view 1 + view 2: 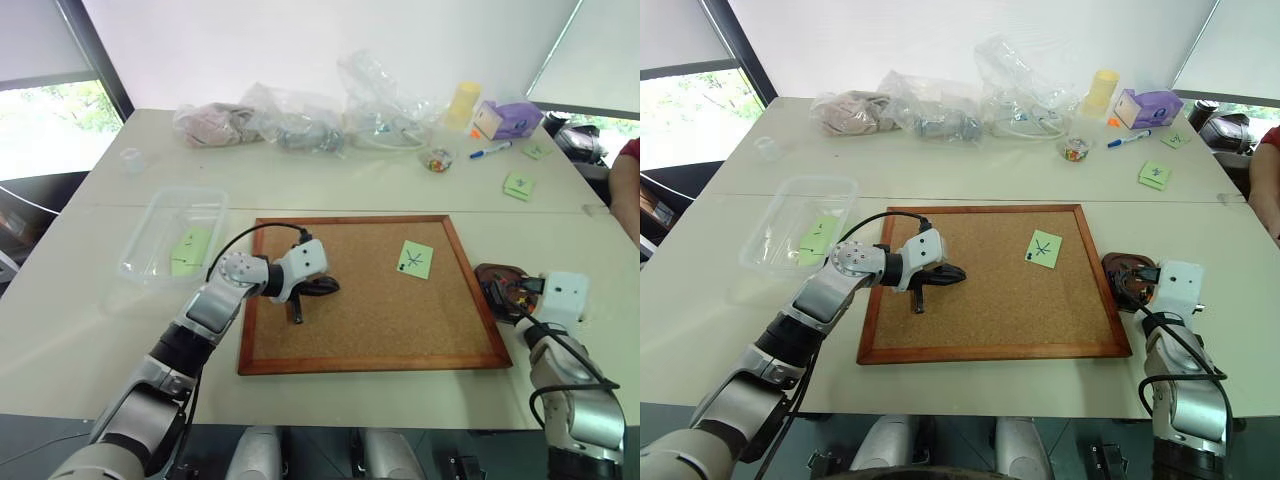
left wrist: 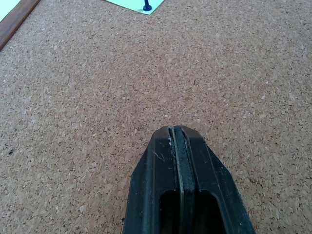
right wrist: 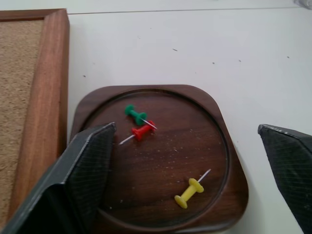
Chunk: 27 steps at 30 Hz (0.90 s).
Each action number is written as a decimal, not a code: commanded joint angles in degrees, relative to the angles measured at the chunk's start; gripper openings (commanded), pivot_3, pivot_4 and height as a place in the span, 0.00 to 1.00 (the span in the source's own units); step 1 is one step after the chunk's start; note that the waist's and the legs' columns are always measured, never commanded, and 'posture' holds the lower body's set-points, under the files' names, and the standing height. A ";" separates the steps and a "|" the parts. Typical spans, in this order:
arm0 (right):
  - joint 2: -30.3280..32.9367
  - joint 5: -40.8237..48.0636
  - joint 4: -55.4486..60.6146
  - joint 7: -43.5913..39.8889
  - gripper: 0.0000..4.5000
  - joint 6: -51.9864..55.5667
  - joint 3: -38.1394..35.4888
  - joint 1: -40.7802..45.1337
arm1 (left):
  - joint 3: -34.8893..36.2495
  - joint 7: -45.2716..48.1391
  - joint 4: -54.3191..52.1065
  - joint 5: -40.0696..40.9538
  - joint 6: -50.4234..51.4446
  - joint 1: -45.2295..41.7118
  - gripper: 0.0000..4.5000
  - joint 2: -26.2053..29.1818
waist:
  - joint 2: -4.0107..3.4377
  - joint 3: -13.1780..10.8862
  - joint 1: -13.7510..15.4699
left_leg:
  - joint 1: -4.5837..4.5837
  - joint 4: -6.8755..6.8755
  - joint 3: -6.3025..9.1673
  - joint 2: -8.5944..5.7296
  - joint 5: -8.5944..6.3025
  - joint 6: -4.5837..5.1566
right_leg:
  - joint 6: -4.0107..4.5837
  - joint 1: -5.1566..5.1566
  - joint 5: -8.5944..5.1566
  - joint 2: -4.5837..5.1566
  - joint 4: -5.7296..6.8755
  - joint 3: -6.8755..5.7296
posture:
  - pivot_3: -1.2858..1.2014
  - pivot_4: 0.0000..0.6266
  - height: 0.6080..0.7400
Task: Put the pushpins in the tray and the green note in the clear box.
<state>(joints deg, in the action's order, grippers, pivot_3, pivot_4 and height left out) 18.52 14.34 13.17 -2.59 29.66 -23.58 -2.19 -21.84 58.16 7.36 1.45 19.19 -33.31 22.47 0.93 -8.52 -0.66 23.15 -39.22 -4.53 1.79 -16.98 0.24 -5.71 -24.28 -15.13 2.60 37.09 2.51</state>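
Right pincer [image 3: 185, 161] gapes wide, empty, over the tray [image 3: 224, 126] holding three pushpins [image 3: 141, 130]. Left pincer [image 2: 178, 146] shut, empty, on cork board [image 1: 370, 300]. Next: unpin green note [image 1: 414, 259] by its near pin, gripping low.

The cork board [image 1: 370, 300] has a rough, grainy matt surface inside a smooth wood frame. The tray [image 3: 161, 161] is dark polished wood, slightly glossy. The pushpins [image 3: 141, 130] look like smooth plastic. The clear box [image 1: 175, 235] is transparent plastic.

Green, red and yellow pushpins [image 3: 142, 130] in the tray [image 3: 229, 161], between wide-spread pincer [image 3: 187, 161] fingers [image 3: 83, 175].
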 commanded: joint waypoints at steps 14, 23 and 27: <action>2.16 3.12 8.17 -14.51 0.99 -7.91 11.55 2.93 | -1.34 0.46 2.17 -1.36 -0.57 -0.25 0.00 0.04 | 0.02 0.02 0.01 | -0.03 0.00 0.01 0.00 0.00 0.00 | -0.01 0.04 0.00 -0.02 0.00 -0.01 | 0.52 0.24 0.98; -1.80 2.70 3.01 -16.90 0.99 -8.90 18.97 4.38 | -0.92 0.42 2.10 -1.50 -0.64 0.16 0.00 0.84 | 0.02 0.02 -0.03 | -0.02 0.00 0.01 0.00 0.00 0.00 | 0.00 0.03 0.00 -0.01 0.00 -0.01 | 0.52 0.24 0.98; -2.15 2.46 1.15 -17.75 0.99 -8.95 19.94 5.13 | -0.97 0.29 2.03 -1.50 -0.50 0.20 0.00 0.73 | 0.02 0.02 -0.03 | -0.03 0.00 0.01 0.00 0.00 0.00 | 0.00 0.03 0.00 -0.02 0.00 -0.01 | 0.52 0.24 0.98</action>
<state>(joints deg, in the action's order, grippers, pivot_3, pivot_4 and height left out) 16.45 16.95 13.46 -19.93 21.98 -3.29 1.80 -21.82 58.61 8.67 1.29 18.12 -33.83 22.56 0.95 -8.50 -0.69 23.12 -39.22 -4.52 1.80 -16.98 0.24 -5.71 -24.25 -15.12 2.59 37.09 2.50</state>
